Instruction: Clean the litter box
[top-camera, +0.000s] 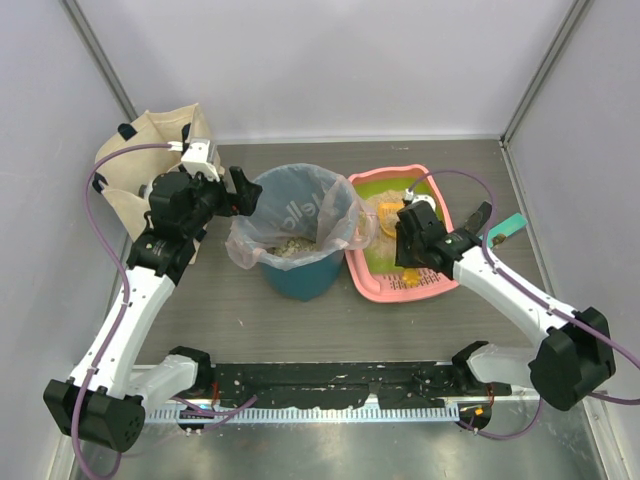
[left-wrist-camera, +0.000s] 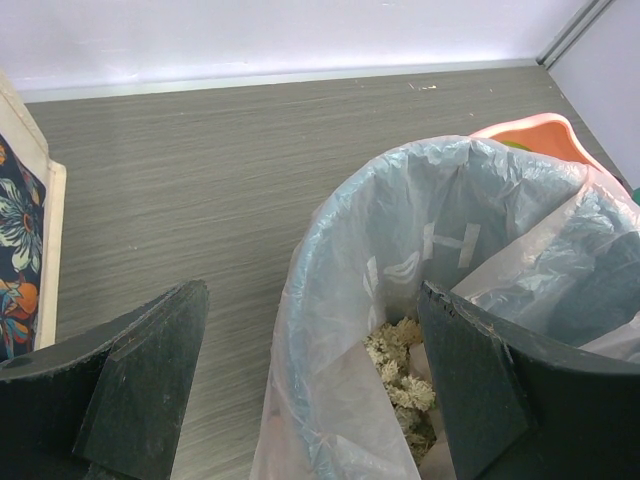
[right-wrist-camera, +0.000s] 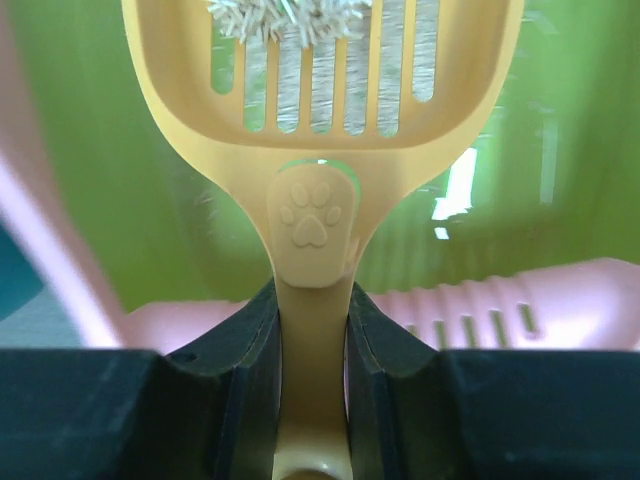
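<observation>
R claw (right-wrist-camera: 312, 325) clamped on scoop (right-wrist-camera: 310, 225) over litter box (right-wrist-camera: 560, 290); L claw (left-wrist-camera: 310, 320) wide apart at bin (left-wrist-camera: 340, 200) rim.

The orange slotted scoop (right-wrist-camera: 320, 130) runs off the top edge of the right wrist view, and its handle runs off the bottom edge between the right gripper's fingers. The litter box (right-wrist-camera: 560, 300) behind it is blurred. In the left wrist view the bag-lined bin (left-wrist-camera: 400, 230) is cut by the bottom and right edges and hides all but one corner of the litter box. The flowered cloth bag (left-wrist-camera: 20, 230) is cut by the left edge.
</observation>
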